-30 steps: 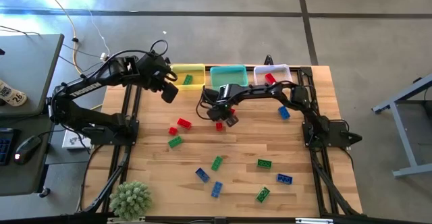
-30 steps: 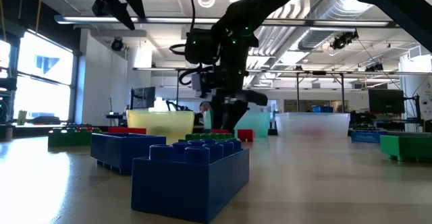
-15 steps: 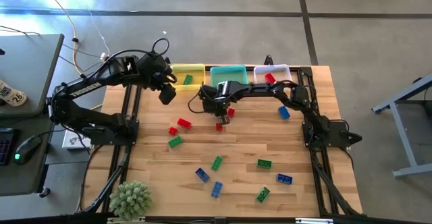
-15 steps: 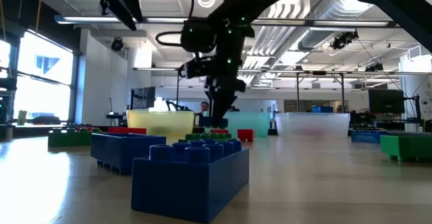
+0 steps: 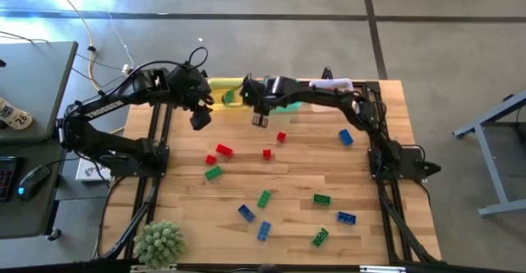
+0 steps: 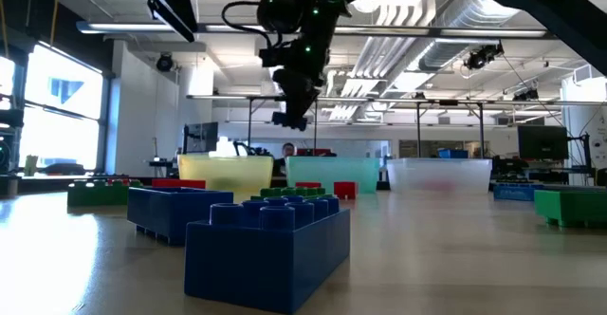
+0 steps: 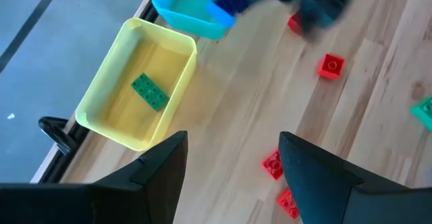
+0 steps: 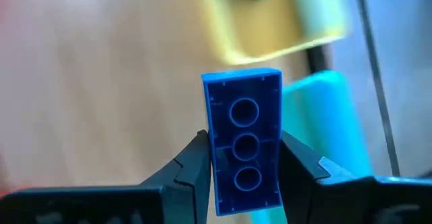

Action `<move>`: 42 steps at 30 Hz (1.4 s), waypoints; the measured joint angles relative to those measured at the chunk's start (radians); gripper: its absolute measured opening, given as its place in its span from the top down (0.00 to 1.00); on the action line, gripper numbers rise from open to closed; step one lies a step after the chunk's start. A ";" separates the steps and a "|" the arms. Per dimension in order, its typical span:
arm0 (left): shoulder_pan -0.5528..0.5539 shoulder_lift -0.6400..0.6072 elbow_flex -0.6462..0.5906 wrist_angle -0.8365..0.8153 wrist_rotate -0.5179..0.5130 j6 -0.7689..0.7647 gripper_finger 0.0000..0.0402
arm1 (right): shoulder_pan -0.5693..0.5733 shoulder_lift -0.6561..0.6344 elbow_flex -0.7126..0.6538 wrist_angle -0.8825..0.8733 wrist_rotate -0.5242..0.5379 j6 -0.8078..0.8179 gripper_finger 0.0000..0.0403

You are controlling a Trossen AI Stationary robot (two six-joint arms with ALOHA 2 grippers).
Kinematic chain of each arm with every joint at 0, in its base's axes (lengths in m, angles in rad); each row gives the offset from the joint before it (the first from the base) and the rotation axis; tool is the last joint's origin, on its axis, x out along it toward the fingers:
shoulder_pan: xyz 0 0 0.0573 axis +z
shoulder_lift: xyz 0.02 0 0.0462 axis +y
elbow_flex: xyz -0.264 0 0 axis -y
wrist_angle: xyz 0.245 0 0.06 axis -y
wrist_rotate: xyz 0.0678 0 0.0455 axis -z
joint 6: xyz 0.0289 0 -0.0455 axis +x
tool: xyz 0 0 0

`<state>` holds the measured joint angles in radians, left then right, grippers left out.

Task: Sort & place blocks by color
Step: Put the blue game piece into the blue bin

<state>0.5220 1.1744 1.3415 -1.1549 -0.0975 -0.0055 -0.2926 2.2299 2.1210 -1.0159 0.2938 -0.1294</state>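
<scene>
Small studded bricks in red (image 5: 223, 150), green (image 5: 264, 198) and blue (image 5: 345, 136) lie scattered flat on the wooden table. One green brick (image 7: 149, 92) lies in the yellow bin (image 5: 228, 88). My right gripper (image 5: 260, 118) hangs high over the table's far part, in front of the yellow bin and the teal bin (image 5: 288, 102), shut on a blue brick (image 8: 244, 140). In the low view it is far above the table (image 6: 289, 116). My left gripper (image 5: 200, 118) hovers open (image 7: 233, 143) beside the yellow bin, touching nothing. My right gripper pinches the blue brick by its two long sides (image 8: 219, 163) between the two fingers (image 8: 192, 166). The brick lies along the fingers, its free end past the fingertips and its hollow underside toward the wrist camera. It is lifted clear of the table.
A clear bin (image 5: 335, 85) stands at the far edge, right of the teal bin. A spiky green plant (image 5: 158, 242) sits at the near left corner. Black frame rails run along the table's left and right sides. Bare wood lies in the middle.
My right gripper has risen from table height beside the two red bricks in the middle. It has swung up and toward the far left, to the yellow and teal bins, turning as it went. The red bricks it stood over now lie uncovered.
</scene>
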 joint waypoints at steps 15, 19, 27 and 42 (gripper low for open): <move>-0.001 0.010 0.000 0.001 0.018 0.139 0.44 | -0.219 0.000 0.034 -0.043 -0.083 0.358 0.74; -0.002 0.024 0.000 0.001 0.022 0.104 0.44 | -0.251 0.001 0.024 -0.049 -0.151 0.334 0.74; -0.026 0.095 0.000 0.001 0.027 0.017 0.44 | -0.271 0.007 0.023 -0.069 -0.204 0.231 0.74; -0.100 0.321 0.000 0.000 0.000 0.096 0.44 | -0.283 0.063 0.023 -0.244 -0.265 0.037 0.74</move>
<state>0.4224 1.4951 1.3411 -1.1553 -0.0972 0.0904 -0.5758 2.2934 2.1445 -1.2600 0.0283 -0.0920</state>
